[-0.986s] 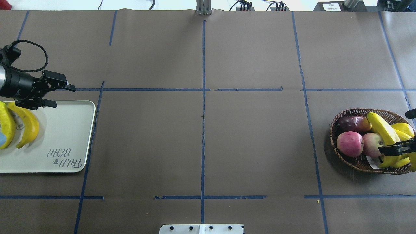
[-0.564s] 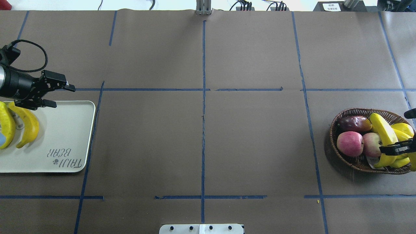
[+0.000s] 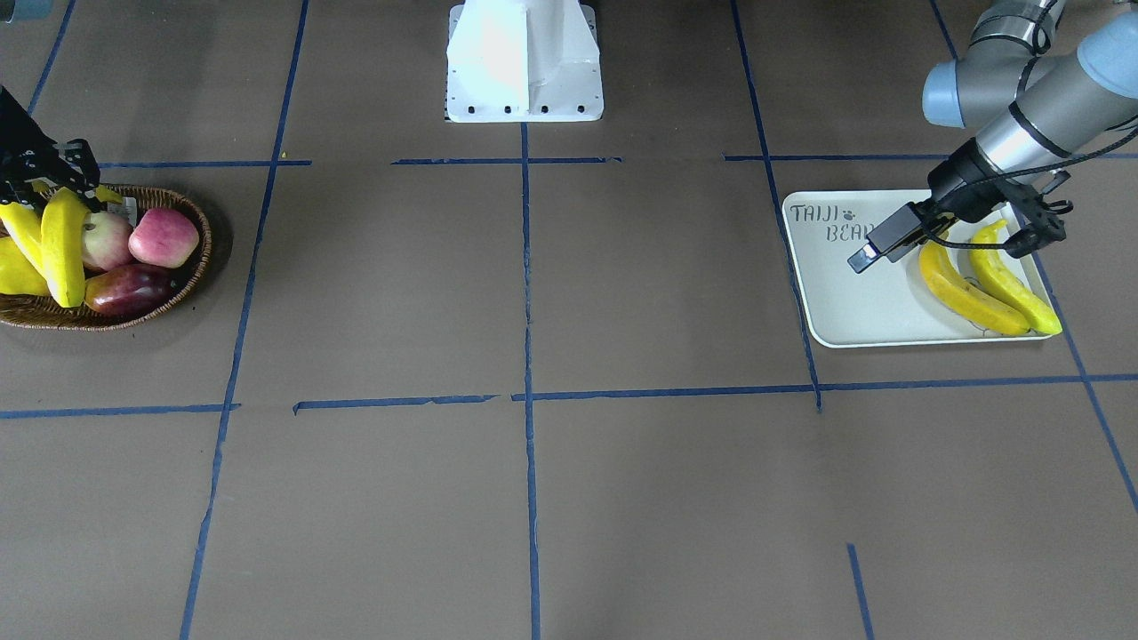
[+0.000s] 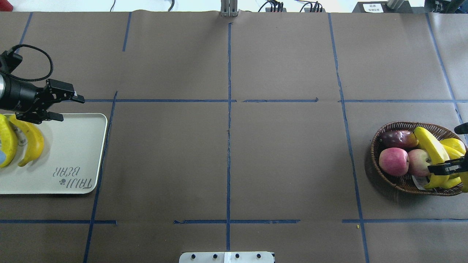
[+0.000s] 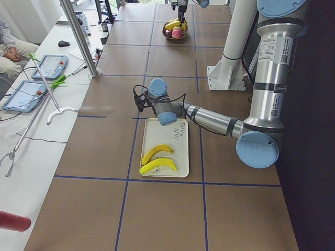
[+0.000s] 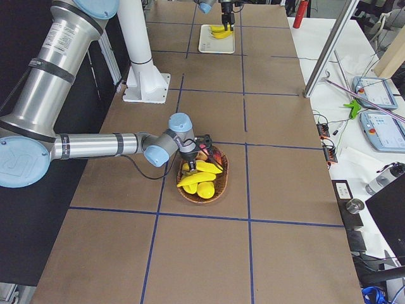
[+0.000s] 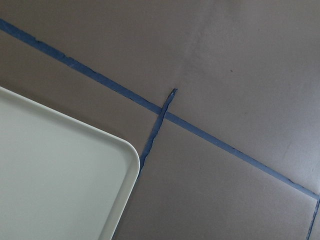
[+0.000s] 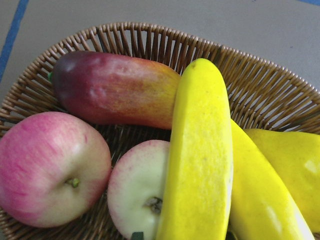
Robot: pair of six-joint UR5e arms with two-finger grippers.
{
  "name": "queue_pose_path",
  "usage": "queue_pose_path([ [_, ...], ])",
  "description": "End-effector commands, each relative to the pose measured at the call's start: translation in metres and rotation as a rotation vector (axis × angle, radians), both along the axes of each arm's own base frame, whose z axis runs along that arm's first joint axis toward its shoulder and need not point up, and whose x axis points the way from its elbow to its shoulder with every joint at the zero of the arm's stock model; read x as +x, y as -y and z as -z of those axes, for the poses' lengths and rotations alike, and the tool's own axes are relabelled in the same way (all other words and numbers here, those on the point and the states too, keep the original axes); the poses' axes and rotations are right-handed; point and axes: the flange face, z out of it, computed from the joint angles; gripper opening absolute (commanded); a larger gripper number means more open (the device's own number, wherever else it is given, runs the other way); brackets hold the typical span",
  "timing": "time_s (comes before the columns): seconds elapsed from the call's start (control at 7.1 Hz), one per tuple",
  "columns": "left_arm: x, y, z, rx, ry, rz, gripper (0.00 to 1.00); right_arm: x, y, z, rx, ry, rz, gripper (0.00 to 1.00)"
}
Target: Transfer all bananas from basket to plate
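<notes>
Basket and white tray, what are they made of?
The basket looks like woven wicker, brown and matte: thin strands cross along its rim. The tray seems to be smooth plastic, maybe melamine: off-white, with a soft sheen and a moulded rounded corner.

Overhead and front views face oppositely, sharing basket (image 4: 396, 125) and plate (image 4: 73, 146).

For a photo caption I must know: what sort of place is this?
Likely a robotics laboratory: brown paper-covered table gridded with blue tape, two grey robot arms by a white pedestal, control tablets alongside.
</notes>
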Motion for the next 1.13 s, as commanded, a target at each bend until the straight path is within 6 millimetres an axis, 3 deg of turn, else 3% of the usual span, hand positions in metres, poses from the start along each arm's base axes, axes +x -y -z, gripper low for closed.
queue_pose_path([
  [0.0, 0.0, 0.0, 0.0, 0.0, 0.0, 0.001, 1.0, -0.002, 0.003, -0.003, -0.001, -0.004, -0.001, 0.51],
  [0.28, 0.0, 0.0, 0.0, 0.0, 0.0, 0.001, 1.0, -0.003, 0.004, -0.004, 0.0, -0.005, -0.004, 0.18],
  [0.42, 0.0, 0.001, 0.003, 0.008, -0.005, 0.001, 1.0, 0.001, 0.006, 0.005, 0.004, 0.018, -0.005, 0.16],
  [0.7, 0.002, 0.001, 0.009, 0.021, -0.012, 0.001, 1.0, 0.035, 0.015, 0.041, -0.027, 0.155, -0.027, 0.12],
  [0.85, 0.001, 0.001, 0.012, 0.028, -0.014, 0.003, 1.0, 0.036, 0.028, 0.066, -0.028, 0.248, 0.005, 0.12],
  [0.99, 0.005, 0.004, 0.029, 0.06, -0.036, 0.001, 1.0, 0.02, 0.048, 0.092, 0.005, 0.31, 0.047, 0.12],
])
